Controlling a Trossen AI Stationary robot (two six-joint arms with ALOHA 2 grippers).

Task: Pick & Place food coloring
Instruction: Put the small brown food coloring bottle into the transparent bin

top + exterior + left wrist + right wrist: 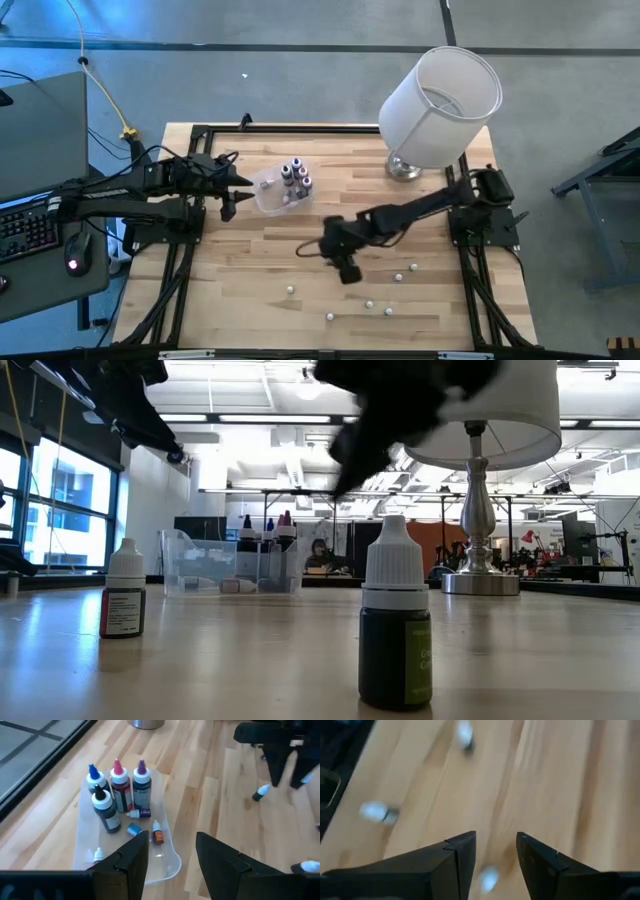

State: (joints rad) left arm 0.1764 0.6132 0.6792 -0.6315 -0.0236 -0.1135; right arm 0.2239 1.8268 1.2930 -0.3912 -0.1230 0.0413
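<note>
A clear tub (167,862) on the table's far left part holds several tall bottles (120,787) with blue, pink, purple and dark tops, plus a few tiny ones (157,834). My left gripper (172,842) hovers open beside the tub (272,192), touching nothing. More tiny white-capped food coloring bottles stand loose on the near half of the table (368,303), two of them close in the low view (395,625) (123,590). My right gripper (347,268) hangs open above the table's middle, slanting down, with nothing between its fingers (496,840). A blurred white cap (489,879) shows below it.
A white lampshade (440,95) on a metal lamp base (405,168) stands at the far right corner. Bare wood lies between the tub and the loose bottles (291,290). A keyboard and mouse (72,262) sit off the table's left edge.
</note>
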